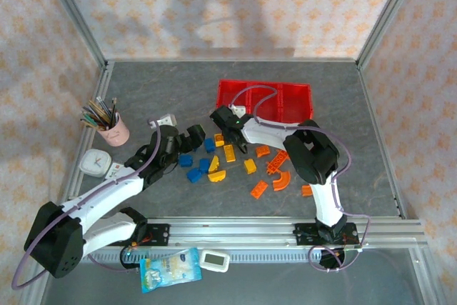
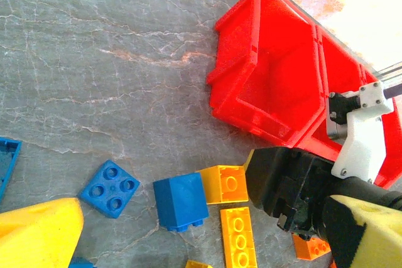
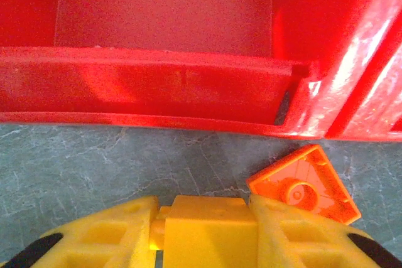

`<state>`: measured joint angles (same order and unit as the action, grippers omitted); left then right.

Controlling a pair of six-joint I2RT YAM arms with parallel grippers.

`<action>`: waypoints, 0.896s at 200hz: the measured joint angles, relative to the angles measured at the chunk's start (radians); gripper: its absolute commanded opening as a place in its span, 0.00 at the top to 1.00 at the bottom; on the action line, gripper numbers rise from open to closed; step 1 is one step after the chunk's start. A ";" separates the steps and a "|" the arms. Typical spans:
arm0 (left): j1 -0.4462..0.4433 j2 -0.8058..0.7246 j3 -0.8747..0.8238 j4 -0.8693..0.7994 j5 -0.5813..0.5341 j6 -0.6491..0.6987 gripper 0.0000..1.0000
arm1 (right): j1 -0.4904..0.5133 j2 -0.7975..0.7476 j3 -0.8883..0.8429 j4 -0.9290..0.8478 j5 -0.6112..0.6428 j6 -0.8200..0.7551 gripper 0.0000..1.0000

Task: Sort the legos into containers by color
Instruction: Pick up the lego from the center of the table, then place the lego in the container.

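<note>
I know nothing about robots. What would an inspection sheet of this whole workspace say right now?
Surface: grey marbled table, nothing spilled.
Job's things: red bins, visible compartments empty; blue, yellow and orange legos loose in front of them.
Clutter: pink pencil cup, small white clock, snack packet, white device.
Grippers: left gripper open above the legos; right gripper shut on a yellow brick just short of the bins' wall.
Cables: lilac cables along both arms, one loop over the bins.
Surroundings: patterned wall panels in a metal frame; nothing else seen.
</note>
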<state>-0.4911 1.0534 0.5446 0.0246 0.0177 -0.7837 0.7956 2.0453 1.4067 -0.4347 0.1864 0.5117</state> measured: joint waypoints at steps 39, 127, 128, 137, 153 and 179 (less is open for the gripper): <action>0.000 0.001 0.012 -0.015 0.000 0.000 0.01 | 0.000 -0.004 0.000 0.000 0.001 -0.011 0.68; 0.000 0.000 0.080 -0.071 -0.012 0.019 0.01 | 0.000 -0.187 -0.041 -0.016 -0.018 -0.037 0.69; 0.000 0.000 0.082 -0.072 -0.013 0.020 0.01 | 0.000 -0.188 -0.040 -0.016 -0.018 -0.038 0.69; 0.000 0.000 0.095 -0.079 -0.020 0.025 0.01 | -0.002 -0.189 -0.020 -0.021 -0.019 -0.047 0.69; 0.000 0.004 0.117 -0.089 -0.028 0.026 0.01 | -0.012 -0.170 0.040 -0.030 -0.019 -0.064 0.70; 0.000 0.037 0.156 -0.088 -0.031 0.030 0.01 | -0.048 -0.105 0.157 -0.023 -0.023 -0.098 0.70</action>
<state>-0.4911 1.0908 0.7002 -0.0631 -0.0135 -0.7540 0.7479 1.9404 1.5635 -0.4572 0.1635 0.4133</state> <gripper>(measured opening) 0.992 0.304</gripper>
